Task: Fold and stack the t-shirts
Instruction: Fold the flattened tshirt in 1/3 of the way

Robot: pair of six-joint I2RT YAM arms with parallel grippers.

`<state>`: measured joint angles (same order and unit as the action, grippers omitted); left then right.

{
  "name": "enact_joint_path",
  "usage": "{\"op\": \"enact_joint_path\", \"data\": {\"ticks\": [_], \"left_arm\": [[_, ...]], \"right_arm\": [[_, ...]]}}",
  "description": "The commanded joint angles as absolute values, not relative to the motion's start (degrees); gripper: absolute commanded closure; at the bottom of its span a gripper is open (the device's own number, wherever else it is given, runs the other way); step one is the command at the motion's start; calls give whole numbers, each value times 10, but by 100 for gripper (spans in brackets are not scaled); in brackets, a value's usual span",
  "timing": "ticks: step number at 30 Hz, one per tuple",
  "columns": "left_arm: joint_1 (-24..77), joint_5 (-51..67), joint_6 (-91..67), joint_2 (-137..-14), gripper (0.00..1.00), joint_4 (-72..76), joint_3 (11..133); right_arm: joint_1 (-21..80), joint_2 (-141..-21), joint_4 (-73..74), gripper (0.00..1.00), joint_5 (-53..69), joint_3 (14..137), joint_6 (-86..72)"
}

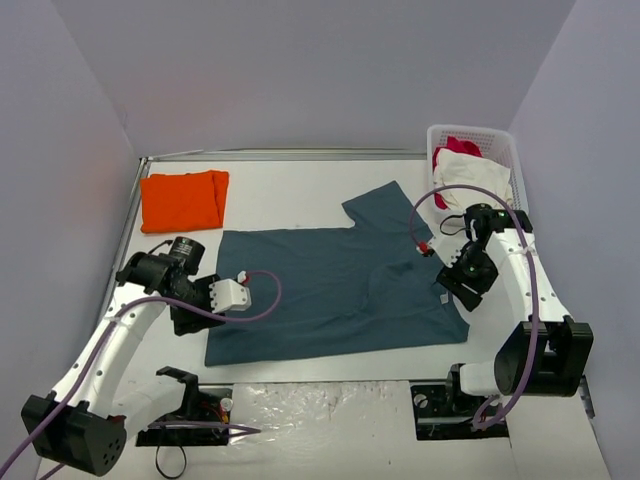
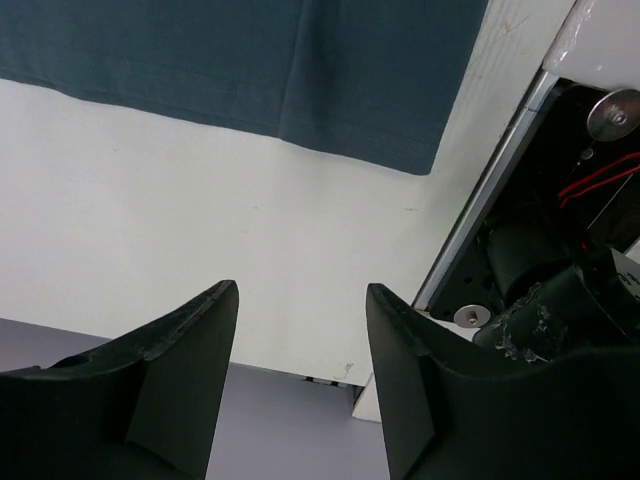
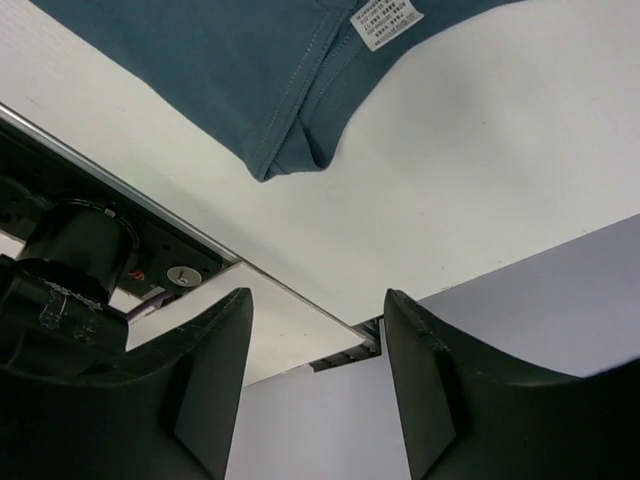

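Slate-blue t-shirt (image 1: 340, 285) spread flat on white table (image 1: 300, 190), centre of frame; orange t-shirt (image 1: 183, 200) folded, upper left; left gripper (image 2: 300, 300) jaws apart, empty, beside shirt's lower-left corner; right gripper (image 3: 318, 305) likewise, beside lower-right corner.

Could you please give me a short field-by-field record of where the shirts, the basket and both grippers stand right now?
slate-blue t-shirt: spread out on the middle of the table
orange t-shirt: folded, far left corner, apart from the blue one
basket: far right corner, holding a white garment and a red-pink garment
left gripper: open, empty, beside the blue shirt's left edge
right gripper: open, empty, beside the blue shirt's right edge
stack: not yet made
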<state>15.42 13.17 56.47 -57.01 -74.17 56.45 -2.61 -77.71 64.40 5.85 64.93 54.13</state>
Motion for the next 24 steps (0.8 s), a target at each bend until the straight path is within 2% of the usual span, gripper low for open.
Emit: {"op": "enact_joint_path", "data": {"ticks": [1,7,8,13,17,20,24], "left_arm": [[155,172,586,-587,47,-817,610],[148,185,497,-595,46,-670,612],[148,185,479,-608,42,-608,609],[99,225,319,-723,36,-422,637],[55,267,215,-836,36,-381,708],[33,283,160,-899,36,-357,765],[25,239,122,-961,36,-336,816]], "right_arm": [[-28,-778,679,48,32,677,554],[-37,-845,608,50,51,785,522],[-37,-859,595,50,68,831,511],[-33,-982,542,52,228,975,414],[-22,-1072,527,54,362,1085,360],[-6,-1136,515,51,369,1170,319],[40,-1225,517,49,268,1291,273]]}}
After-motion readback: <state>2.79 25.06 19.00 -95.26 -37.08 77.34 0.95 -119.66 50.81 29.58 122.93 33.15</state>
